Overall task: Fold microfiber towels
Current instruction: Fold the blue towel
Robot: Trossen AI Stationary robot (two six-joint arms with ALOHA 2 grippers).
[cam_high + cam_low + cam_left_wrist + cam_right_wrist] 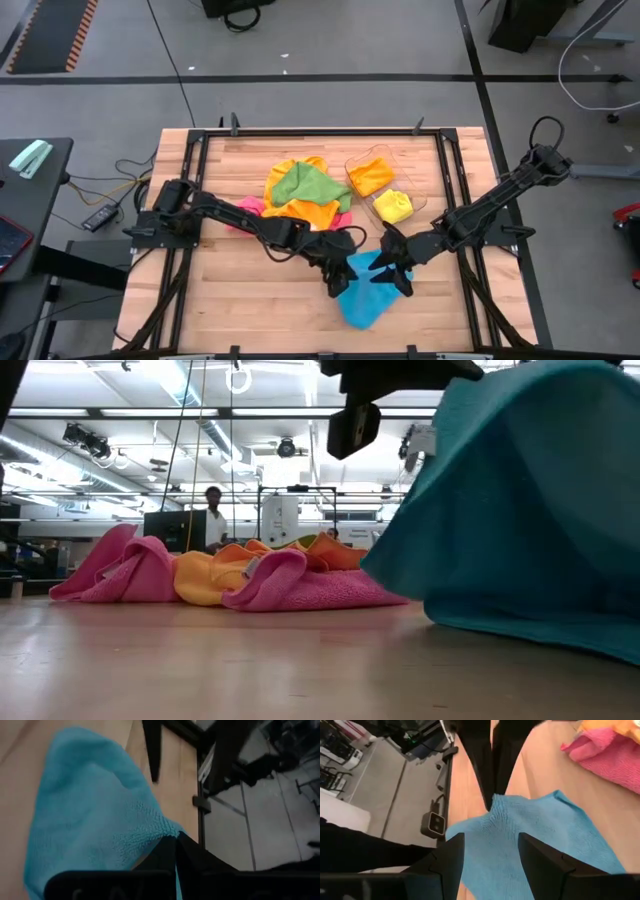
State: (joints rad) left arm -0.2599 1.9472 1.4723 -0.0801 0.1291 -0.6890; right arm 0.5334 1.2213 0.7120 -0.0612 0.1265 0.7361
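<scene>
Writing is something we can read nowhere in these views; no readable brand or label shows on any cloth or on the arms. We see the left gripper (336,290) pinched tight on an edge of the blue towel (364,296), which lies near the front middle of the wooden table (240,290) and is lifted into a peak there. Our right gripper (398,270) hangs just above the same towel, its fingers (451,855) spread apart and holding nothing. Behind them a pile of pink, orange, yellow and green towels (305,195) rests mid-table. Beside that pile the clear plastic tray (352,160) holds an orange towel (371,177) and a yellow towel (393,206).
</scene>
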